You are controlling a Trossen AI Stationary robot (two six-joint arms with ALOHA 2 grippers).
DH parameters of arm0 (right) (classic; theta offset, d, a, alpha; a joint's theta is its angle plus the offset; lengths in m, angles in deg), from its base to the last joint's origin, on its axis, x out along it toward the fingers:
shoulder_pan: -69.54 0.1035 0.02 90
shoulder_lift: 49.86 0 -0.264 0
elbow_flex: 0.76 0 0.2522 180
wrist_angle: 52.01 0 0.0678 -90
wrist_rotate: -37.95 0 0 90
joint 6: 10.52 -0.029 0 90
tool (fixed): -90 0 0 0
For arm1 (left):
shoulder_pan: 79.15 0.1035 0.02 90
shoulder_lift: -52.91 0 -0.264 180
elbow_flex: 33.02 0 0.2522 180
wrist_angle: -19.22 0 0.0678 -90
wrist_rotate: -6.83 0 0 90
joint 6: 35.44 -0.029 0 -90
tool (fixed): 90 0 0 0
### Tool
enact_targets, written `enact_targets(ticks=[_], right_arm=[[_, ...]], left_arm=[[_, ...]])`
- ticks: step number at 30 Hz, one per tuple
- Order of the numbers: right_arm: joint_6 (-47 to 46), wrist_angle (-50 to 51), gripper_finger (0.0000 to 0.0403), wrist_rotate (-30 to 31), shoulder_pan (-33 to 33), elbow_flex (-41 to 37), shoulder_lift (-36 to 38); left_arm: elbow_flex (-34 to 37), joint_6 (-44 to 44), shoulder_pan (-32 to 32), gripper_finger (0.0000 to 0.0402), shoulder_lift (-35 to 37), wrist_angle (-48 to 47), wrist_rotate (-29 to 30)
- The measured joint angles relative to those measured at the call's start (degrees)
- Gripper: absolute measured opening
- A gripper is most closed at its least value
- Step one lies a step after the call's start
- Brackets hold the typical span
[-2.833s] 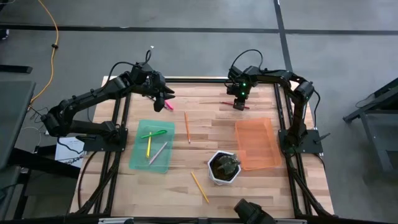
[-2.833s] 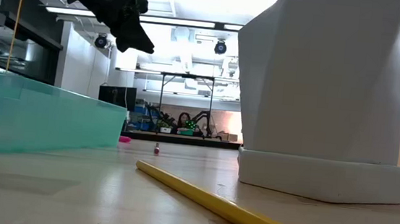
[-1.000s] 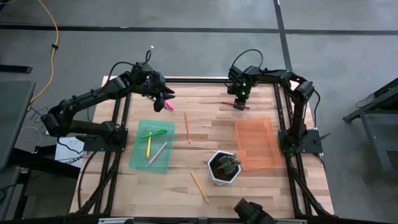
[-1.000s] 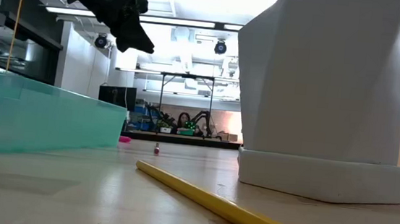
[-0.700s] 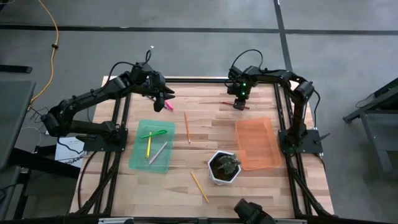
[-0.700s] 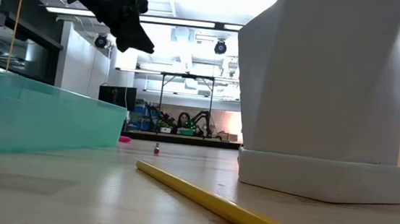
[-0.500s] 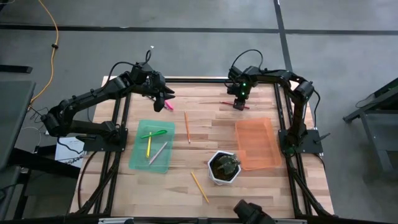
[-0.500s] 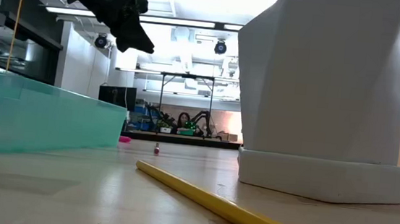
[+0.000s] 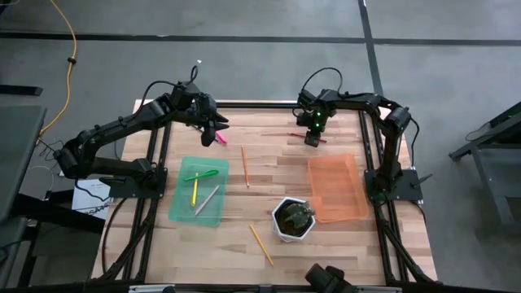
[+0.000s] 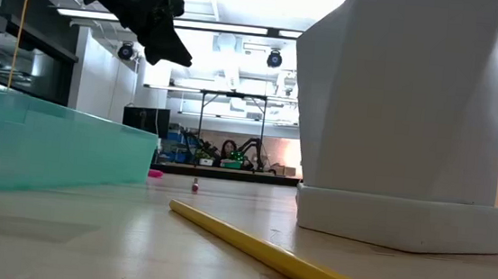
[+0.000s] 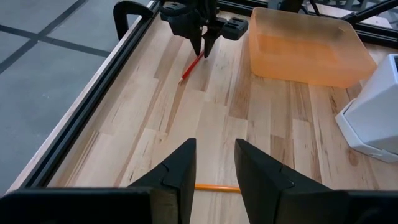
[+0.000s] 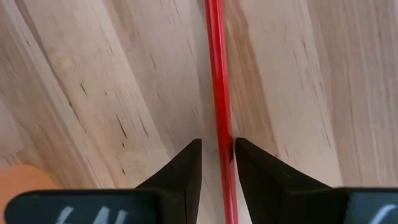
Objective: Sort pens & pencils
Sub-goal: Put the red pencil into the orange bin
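Basically, right gripper [image 12: 217, 163], upper centre of the high view, straddles the thin red wooden pencil [image 12: 217, 74] unclenched: close squarely, lift level; left gripper [image 11: 214, 163] empty, parted.

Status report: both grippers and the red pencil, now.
Right gripper down at table's far edge, fingers straddling red pencil, not clamped. Left gripper raised over far-left, empty, fingers apart. Orange tray nearby; nothing blocking.

wood table [image 9: 269, 167]: green tray [image 9: 181, 207], orange tray [image 9: 352, 203], white pot [image 9: 281, 233], pencils [image 9: 244, 167].
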Motion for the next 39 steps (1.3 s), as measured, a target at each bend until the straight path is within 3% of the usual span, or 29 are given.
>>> enact_targets(ticks=[21,28,39], right_arm=[[-4.14,-0.94,0.0094,7.22,0.04,-0.11,-0.02],[-4.20,-1.05,0.0093,6.94,-0.04,-0.13,-0.04],[-3.41,-0.98,0.0008,6.28,-0.17,-0.11,-0.07]], left_arm=[[-0.02,-0.04,0.00,0.0097,0.00,-0.01,0.00],[-0.01,-0.04,0.00,0.0097,0.00,-0.01,-0.01],[0.00,-0.02,0.00,0.0097,0.00,-0.01,-0.02]])
